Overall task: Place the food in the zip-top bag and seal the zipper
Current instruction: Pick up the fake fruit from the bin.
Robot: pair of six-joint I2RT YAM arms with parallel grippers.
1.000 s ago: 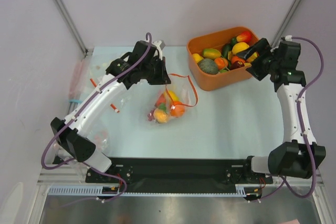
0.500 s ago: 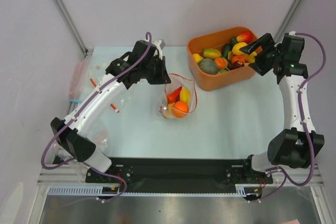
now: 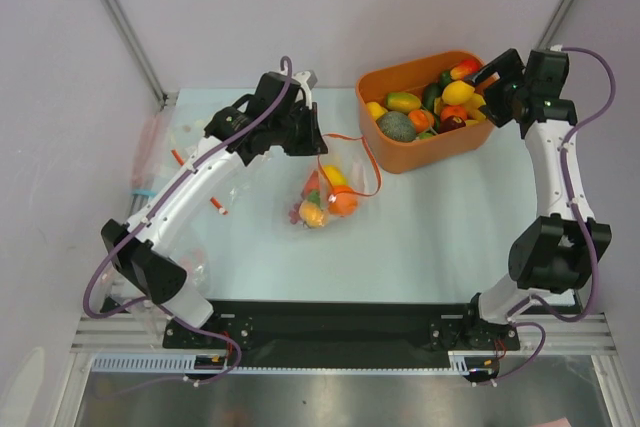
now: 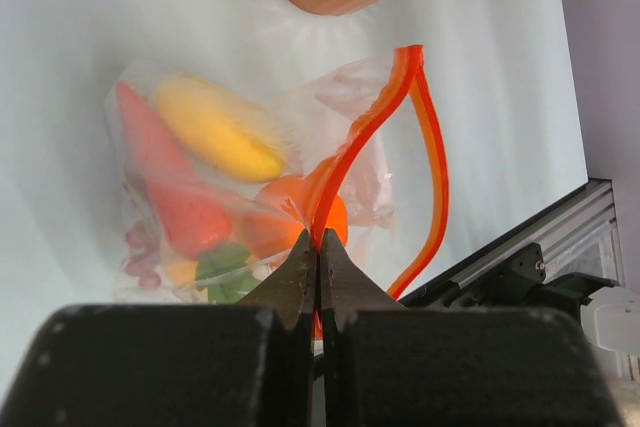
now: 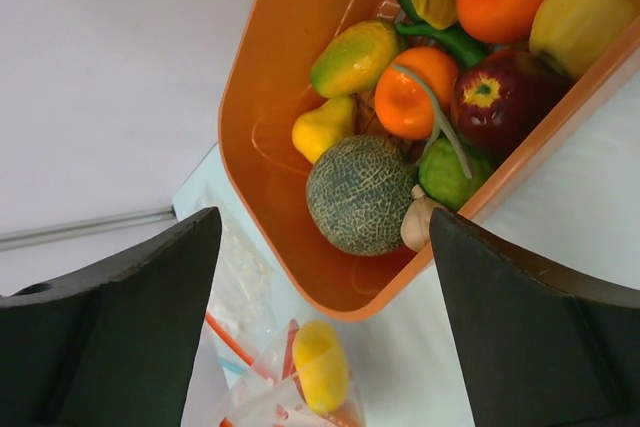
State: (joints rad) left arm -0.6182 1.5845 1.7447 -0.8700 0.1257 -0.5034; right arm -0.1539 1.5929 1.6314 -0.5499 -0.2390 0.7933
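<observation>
Left gripper [image 4: 318,247] has its fingers pressed together, pinching the thin red-orange zipper strip [image 4: 408,62] of the small clear crinkly zip-top bag [image 4: 345,97]. Just past my fingertips the strip's two sides bow apart in a loop, so the mouth isn't sealed. The glossy toy food [image 4: 215,132] sits bunched in the bag beyond the pinch and off to its left in the wrist view: a yellow piece, red ones, an orange, something purple at the far edge. Right gripper [image 3: 492,79] is spread wide with nothing between the fingers, hanging over the near edge of the orange plastic tub [image 5: 270,97] full of toy fruit, well apart from the bag
</observation>
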